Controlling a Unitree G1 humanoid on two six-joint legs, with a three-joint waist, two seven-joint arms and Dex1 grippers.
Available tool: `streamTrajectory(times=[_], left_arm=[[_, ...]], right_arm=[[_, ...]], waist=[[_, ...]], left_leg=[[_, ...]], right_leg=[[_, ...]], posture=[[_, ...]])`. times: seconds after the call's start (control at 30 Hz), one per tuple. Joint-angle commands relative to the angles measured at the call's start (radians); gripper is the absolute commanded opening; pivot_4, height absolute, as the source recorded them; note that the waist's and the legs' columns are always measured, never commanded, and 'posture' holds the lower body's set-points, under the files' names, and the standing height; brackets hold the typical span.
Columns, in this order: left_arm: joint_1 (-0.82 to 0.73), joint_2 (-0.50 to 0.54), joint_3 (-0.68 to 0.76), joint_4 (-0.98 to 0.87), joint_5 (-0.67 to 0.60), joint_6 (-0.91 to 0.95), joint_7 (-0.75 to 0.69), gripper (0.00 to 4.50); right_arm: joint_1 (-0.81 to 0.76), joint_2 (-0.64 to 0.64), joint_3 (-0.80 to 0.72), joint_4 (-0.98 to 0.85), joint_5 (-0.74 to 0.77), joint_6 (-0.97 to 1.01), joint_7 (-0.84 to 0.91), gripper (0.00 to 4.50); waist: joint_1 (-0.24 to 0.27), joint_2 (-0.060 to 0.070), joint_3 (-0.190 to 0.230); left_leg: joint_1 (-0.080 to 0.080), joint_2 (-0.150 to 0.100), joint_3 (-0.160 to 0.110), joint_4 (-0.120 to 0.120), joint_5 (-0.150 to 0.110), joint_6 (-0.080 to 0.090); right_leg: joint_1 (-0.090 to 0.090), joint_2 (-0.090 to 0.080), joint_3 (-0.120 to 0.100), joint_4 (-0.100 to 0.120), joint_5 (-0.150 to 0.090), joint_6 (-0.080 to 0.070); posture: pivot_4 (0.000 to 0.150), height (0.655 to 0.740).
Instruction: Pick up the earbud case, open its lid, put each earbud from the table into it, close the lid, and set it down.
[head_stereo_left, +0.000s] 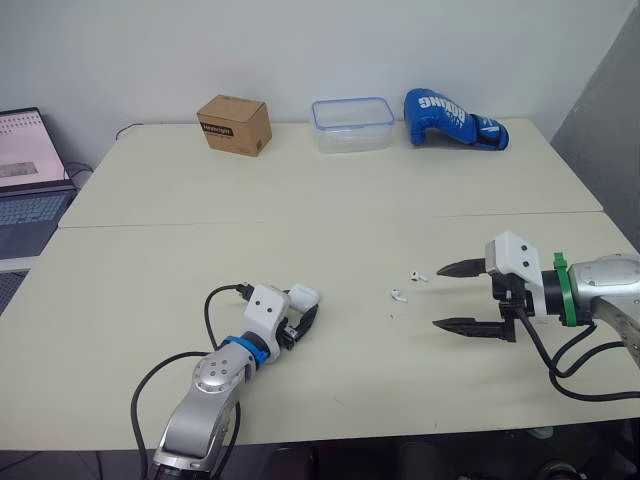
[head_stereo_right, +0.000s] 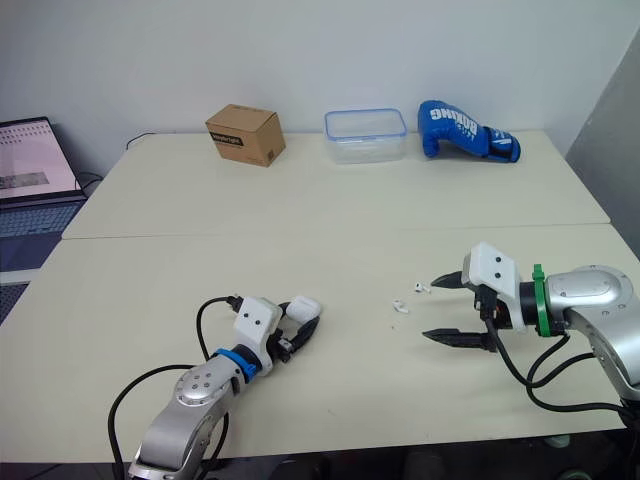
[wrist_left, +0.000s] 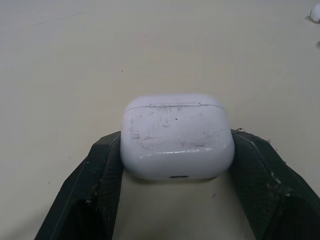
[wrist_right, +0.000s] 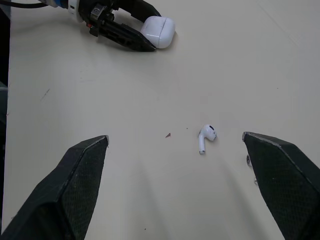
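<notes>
We are clamping the case (wrist_left: 176, 136) in our left pincer (head_stereo_left: 301, 313), beginning the pick-up, and holding our right pincer (head_stereo_left: 440, 296) wide, an earbud (wrist_right: 206, 136) just ahead; next, probably, lifting for lid-opening.

Both head views look forward and down from above the near edge of the table (head_stereo_left: 330, 210), framing almost the same whole tabletop. The left wrist camera sits very close to the earbud case (wrist_left: 177, 135), low over the surface. The right wrist camera looks from farther off, past an earbud (wrist_right: 206, 136) toward that same case; both lie lower centre in the head views.
</notes>
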Motion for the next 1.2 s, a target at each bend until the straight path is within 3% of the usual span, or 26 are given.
streamTrajectory(times=[0.03,0.13,0.33,0.47,0.63,0.9,1.2], left_arm=[[-0.056,0.063,0.030,-0.003,0.016,-0.065,-0.051,2.76],[-0.111,0.127,0.043,0.007,0.005,-0.079,-0.110,2.76],[-0.235,0.259,0.044,0.051,0.033,-0.275,-0.251,2.76],[-0.334,0.303,0.043,0.081,0.017,-0.383,-0.342,2.76],[-0.444,0.314,0.002,0.150,0.073,-0.541,-0.399,2.76],[-0.500,0.287,-0.049,0.187,0.038,-0.671,-0.488,2.76],[-0.549,0.250,-0.059,0.137,0.024,-0.624,-0.507,2.76]], right_arm=[[-0.095,0.025,-0.022,0.026,0.034,0.038,-0.023,4.50],[-0.167,0.055,-0.026,0.054,0.068,0.103,-0.043,4.50],[-0.355,0.196,-0.070,0.113,0.294,0.470,-0.185,4.50],[-0.429,0.278,-0.094,0.153,0.422,0.723,-0.274,4.50],[-0.478,0.369,-0.129,0.211,0.484,0.875,-0.364,4.50],[-0.532,0.515,-0.208,0.284,0.497,0.983,-0.493,4.50],[-0.551,0.621,-0.232,0.333,0.579,0.992,-0.614,4.50]], waist=[[0.000,0.000,0.000],[-0.002,0.000,0.000],[-0.003,0.000,0.000],[0.000,0.000,0.000],[-0.002,0.000,0.000],[-0.010,0.001,0.000],[-0.018,0.001,0.000]], left_leg=[[0.000,0.000,0.000,0.000,0.000,0.000],[0.000,0.000,0.000,0.000,0.000,0.000],[-0.001,0.000,0.000,0.000,0.001,-0.002],[-0.002,0.000,-0.001,0.000,0.001,-0.002],[-0.002,-0.001,0.000,0.000,0.001,-0.002],[-0.003,-0.001,0.000,0.000,0.001,-0.002],[-0.003,-0.001,-0.001,0.000,0.001,-0.002]], right_leg=[[0.000,0.000,0.000,0.000,0.000,0.000],[-0.001,0.000,0.000,0.001,0.000,0.000],[-0.002,0.000,0.000,0.000,0.000,0.000],[-0.002,0.000,0.000,0.000,0.000,-0.001],[-0.003,0.000,0.000,0.000,0.000,-0.001],[-0.005,0.000,0.000,0.001,0.000,0.000],[-0.005,0.000,0.000,0.002,0.000,0.000]], posture=[[0.150,0.7307],[0.150,0.7307],[0.150,0.7307],[0.150,0.7307],[0.150,0.7307],[0.150,0.7307],[0.150,0.7307]])
